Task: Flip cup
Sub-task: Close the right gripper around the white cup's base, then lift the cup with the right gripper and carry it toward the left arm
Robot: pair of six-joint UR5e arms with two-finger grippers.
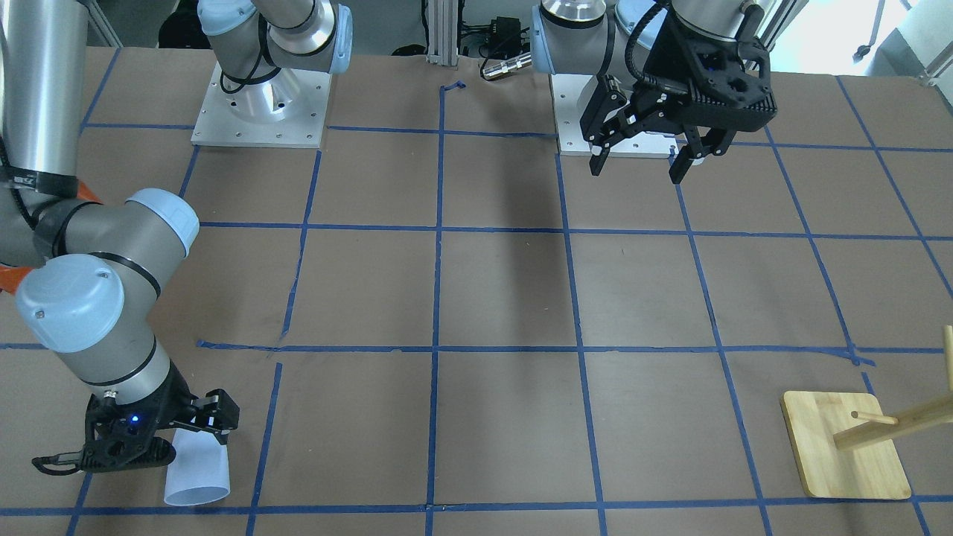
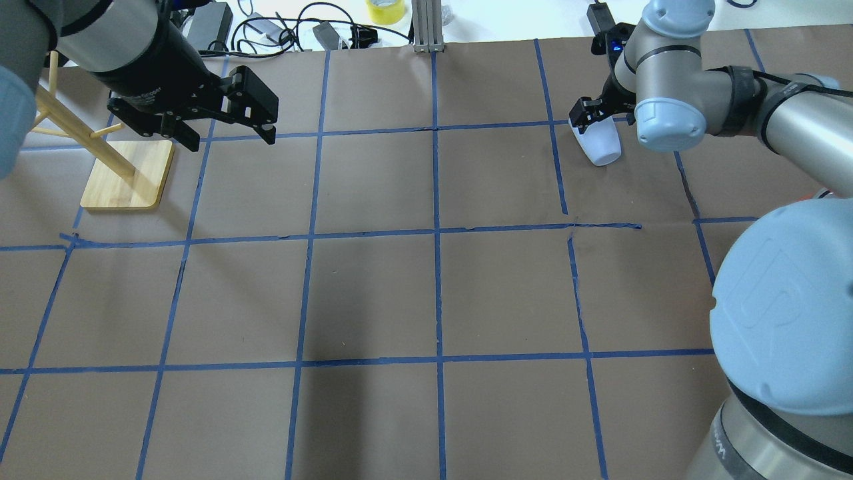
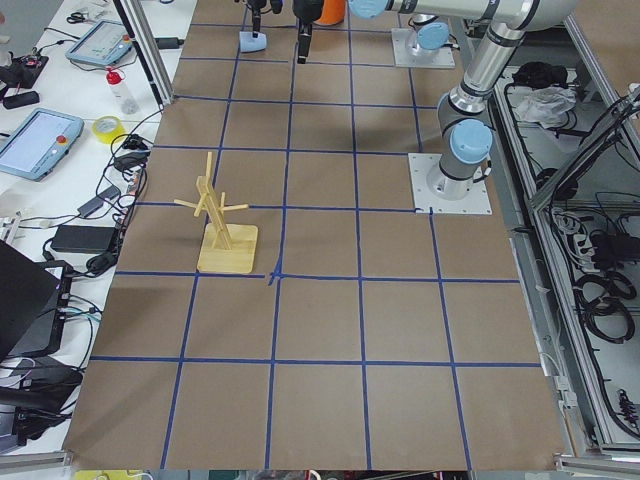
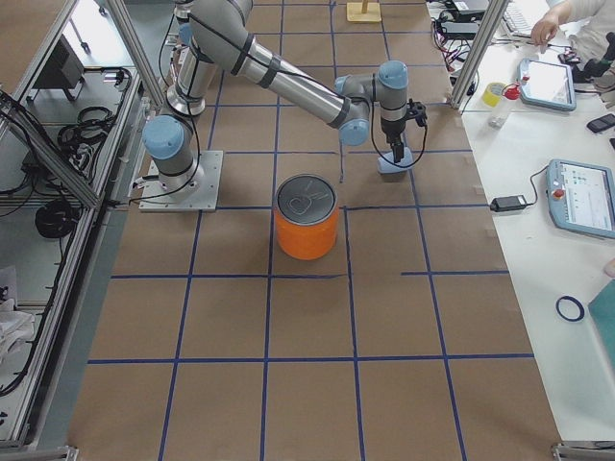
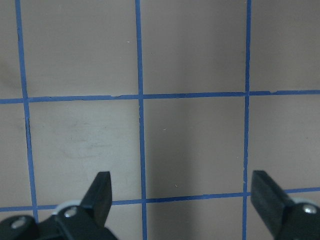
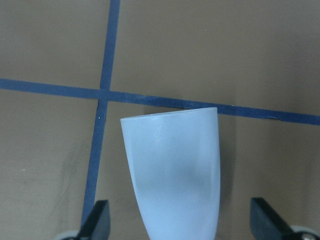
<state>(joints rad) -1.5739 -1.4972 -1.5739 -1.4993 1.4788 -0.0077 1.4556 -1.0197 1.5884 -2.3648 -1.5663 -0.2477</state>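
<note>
- Pale bluish-white plastic, the cup lies on its side on the brown paper surface on the robot's right side, far out from the arm bases.
- Its wide end and its narrow end both point sideways; none of the inside shows.
- It sits just beside a crossing of the blue tape lines, on the near side as the right wrist camera sees it.
- The right tool points down over the cup, released: its two fingertips stand wide, one on each side of the narrow end, with a clear gap to the cup wall on both sides.
- The left tool hangs above the surface on the robot's left, also released, its fingers spread with only bare paper and tape lines between them.
- A wooden rack with pegs stands on its flat board on the robot's left, well apart from the cup.
- An orange can with a silver top stands upright on the surface, apart from the cup and much bigger than it.
</note>
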